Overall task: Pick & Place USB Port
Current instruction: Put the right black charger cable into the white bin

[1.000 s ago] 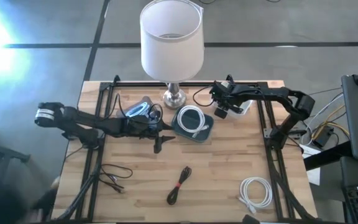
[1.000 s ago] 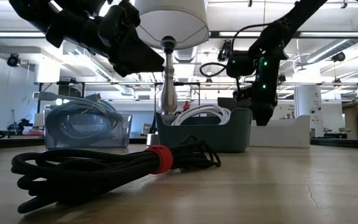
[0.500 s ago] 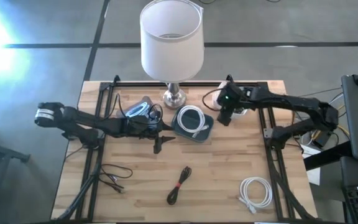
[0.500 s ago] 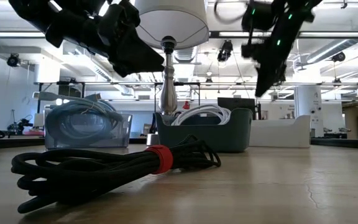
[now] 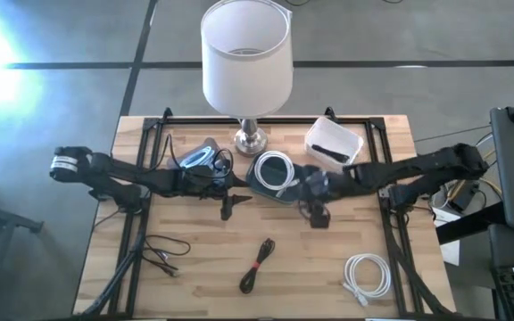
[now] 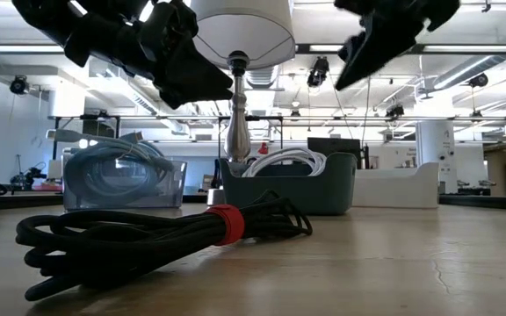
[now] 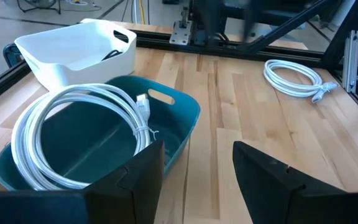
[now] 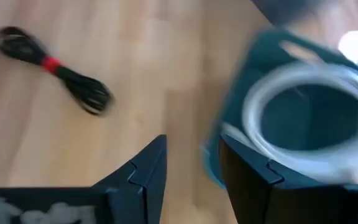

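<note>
The right wrist view is smeared: the teal bin (image 8: 303, 106) and its white coil (image 8: 291, 118) just ahead of the right gripper (image 8: 191, 168) lose their edges. In the low view that arm is cut off at the top edge. The lamp (image 5: 246, 55) shade hides the top of its stem from above.

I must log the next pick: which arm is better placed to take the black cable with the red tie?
Probably right. The right gripper is open, empty and nearer the black cable; the left gripper waits farther off, beside the teal bin.
</note>
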Motion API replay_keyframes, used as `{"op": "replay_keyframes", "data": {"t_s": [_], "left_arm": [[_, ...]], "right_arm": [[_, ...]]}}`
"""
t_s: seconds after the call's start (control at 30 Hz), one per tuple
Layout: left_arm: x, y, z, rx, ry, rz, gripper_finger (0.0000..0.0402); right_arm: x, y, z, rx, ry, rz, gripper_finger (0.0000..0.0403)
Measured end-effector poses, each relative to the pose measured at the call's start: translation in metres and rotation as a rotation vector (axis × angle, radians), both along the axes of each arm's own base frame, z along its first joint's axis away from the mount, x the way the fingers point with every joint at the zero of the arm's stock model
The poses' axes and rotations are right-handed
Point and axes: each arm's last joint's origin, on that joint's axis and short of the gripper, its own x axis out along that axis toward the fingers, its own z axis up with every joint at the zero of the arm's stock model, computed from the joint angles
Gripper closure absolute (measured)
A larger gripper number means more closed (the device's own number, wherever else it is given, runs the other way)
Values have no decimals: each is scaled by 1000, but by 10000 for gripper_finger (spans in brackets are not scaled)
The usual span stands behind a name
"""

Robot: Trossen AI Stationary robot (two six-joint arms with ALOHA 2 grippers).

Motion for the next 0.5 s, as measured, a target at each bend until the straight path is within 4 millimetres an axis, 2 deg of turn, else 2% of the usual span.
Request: {"op": "replay_keyframes", "data": {"t_s": [0.23, 0.5], "left_arm": [[0, -2, 0, -18, -1, -1, 207], [0, -5, 0, -44, -2, -7, 207]], "right_arm": [[34, 45, -28, -52, -82, 208, 257], [66, 67, -79, 1, -71, 306, 260]]}}
